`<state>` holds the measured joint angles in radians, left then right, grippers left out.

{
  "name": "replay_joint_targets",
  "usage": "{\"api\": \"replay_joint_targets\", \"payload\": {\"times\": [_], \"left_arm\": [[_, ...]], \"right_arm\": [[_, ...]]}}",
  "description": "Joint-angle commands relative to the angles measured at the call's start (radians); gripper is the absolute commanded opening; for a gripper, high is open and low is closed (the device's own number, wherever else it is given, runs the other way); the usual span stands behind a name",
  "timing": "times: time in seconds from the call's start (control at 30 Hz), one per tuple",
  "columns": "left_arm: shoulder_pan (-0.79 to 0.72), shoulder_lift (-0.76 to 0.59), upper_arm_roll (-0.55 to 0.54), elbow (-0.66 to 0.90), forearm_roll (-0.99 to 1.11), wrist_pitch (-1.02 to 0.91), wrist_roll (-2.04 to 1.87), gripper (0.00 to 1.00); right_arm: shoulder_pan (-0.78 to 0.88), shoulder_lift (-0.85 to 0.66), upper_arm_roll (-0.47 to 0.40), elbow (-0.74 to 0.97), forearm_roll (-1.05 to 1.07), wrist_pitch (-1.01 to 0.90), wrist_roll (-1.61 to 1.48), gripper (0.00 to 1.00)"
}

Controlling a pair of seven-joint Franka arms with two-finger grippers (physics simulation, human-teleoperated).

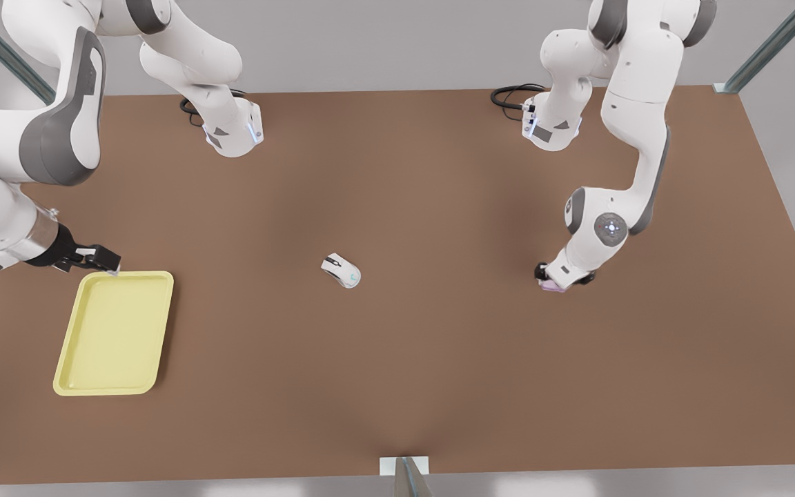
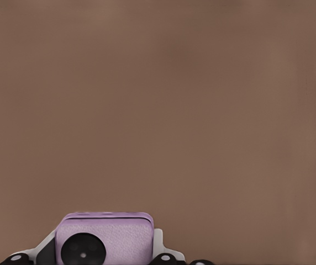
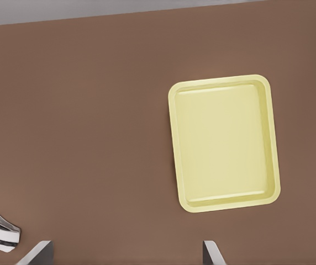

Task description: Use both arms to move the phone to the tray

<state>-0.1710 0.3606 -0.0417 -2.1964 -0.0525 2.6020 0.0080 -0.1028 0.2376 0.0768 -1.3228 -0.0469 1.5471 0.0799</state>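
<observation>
Brown table (image 1: 397, 386), phone (image 2: 105, 238) between left gripper (image 1: 557, 281) fingers.

You have a brown tabletop (image 1: 439, 386) carrying a pale yellow tray (image 1: 114, 333) close to its edge at the front view's left, a white mouse (image 1: 341, 270) near its middle, and two arm bases (image 1: 233, 131) along its far edge
</observation>
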Motion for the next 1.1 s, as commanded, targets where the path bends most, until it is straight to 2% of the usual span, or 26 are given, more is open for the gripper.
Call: {"api": "replay_joint_targets", "payload": {"times": [0.0,0.03,0.17,0.27,0.4,0.47,0.6,0.8,0.83,1.03,1.07], "left_arm": [[-0.004,0.02,-0.069,0.07,-0.001,-0.135,-0.212,0.81],[-0.013,0.04,-0.119,0.116,-0.001,-0.141,-0.298,0.81],[-0.188,0.161,-0.119,0.372,-0.001,-0.25,-0.531,0.81],[-0.269,0.311,-0.118,0.645,0.0,-0.373,-0.635,0.81],[-0.386,0.54,-0.118,0.974,0.005,-0.365,-0.703,0.79],[-0.42,0.603,-0.116,1.058,0.006,-0.335,-0.711,0.79],[-0.438,0.684,-0.115,1.146,0.01,-0.26,-0.712,0.79],[-0.484,0.744,-0.115,1.147,0.011,-0.112,-0.712,0.82],[-0.484,0.744,-0.115,1.147,0.01,-0.099,-0.711,0.99],[-0.482,0.732,-0.115,1.147,0.01,-0.103,-0.723,1.0],[-0.478,0.71,-0.107,1.147,0.01,-0.16,-0.72,1.0]], "right_arm": [[0.0,-0.001,0.0,0.0,0.001,-0.002,0.001,1.0],[-0.001,-0.001,-0.002,0.0,0.001,-0.004,0.001,1.0],[0.0,0.0,0.0,0.0,0.004,0.004,0.004,1.0],[0.0,0.0,0.0,0.0,0.002,0.004,0.004,1.0],[0.0,0.0,0.0,0.0,0.002,0.002,0.004,1.0],[-0.001,0.0,0.0,0.0,0.002,0.002,0.004,1.0],[-0.001,0.0,0.0,0.0,0.002,0.001,0.004,1.0],[-0.001,0.0,-0.002,0.0,0.002,-0.001,0.004,1.0],[0.0,0.0,0.0,0.0,0.002,-0.001,0.004,1.0],[-0.003,0.0,0.0,0.0,0.002,0.002,0.004,1.0],[-0.003,0.0,-0.002,0.0,0.001,0.002,0.004,1.0]]}}
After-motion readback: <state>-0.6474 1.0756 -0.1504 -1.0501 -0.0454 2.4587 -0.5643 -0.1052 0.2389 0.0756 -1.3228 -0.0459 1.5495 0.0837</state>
